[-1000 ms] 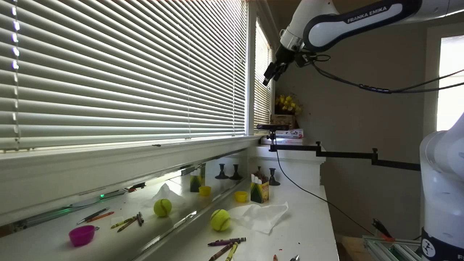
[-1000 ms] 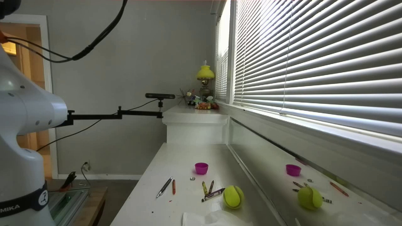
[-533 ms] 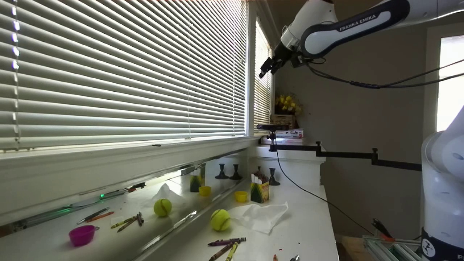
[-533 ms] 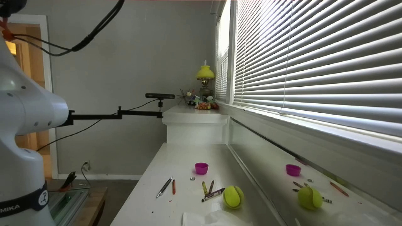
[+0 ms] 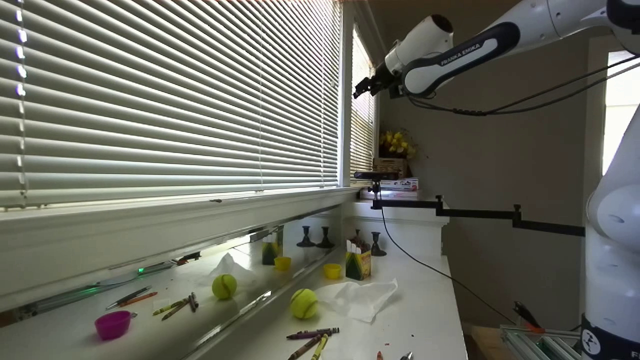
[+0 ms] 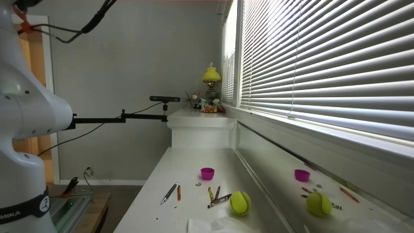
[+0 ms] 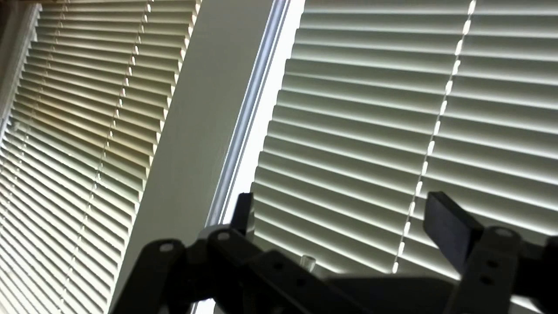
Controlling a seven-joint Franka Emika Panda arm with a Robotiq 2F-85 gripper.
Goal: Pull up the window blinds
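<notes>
The window blinds [image 5: 175, 105] span the large window with their white-grey slats lowered nearly to the sill in both exterior views [image 6: 343, 81]. My gripper [image 5: 358, 93] is raised near the window post between the two windows, tilted down toward the blinds. In the wrist view the gripper [image 7: 342, 213] is open, its fingers wide apart with nothing between them. Blind slats [image 7: 362, 126] and a ladder cord [image 7: 430, 147] show behind the fingers. A small clear knob [image 7: 307, 262] shows low between them, partly hidden by a finger. The gripper is outside the frame in an exterior view.
A white sill [image 5: 150, 212] runs below the blinds. A camera on a black bar [image 5: 475, 213] juts out from the robot base. A tennis ball [image 5: 304, 303], crayons [image 5: 312, 333], a crayon box [image 5: 358, 262] and a pink cup [image 6: 207, 173] lie on the white counter [image 6: 190, 155].
My arm has reached forward toward the window, and the gripper has risen slightly and tilted closer to horizontal. The blinds and the counter objects have not moved.
</notes>
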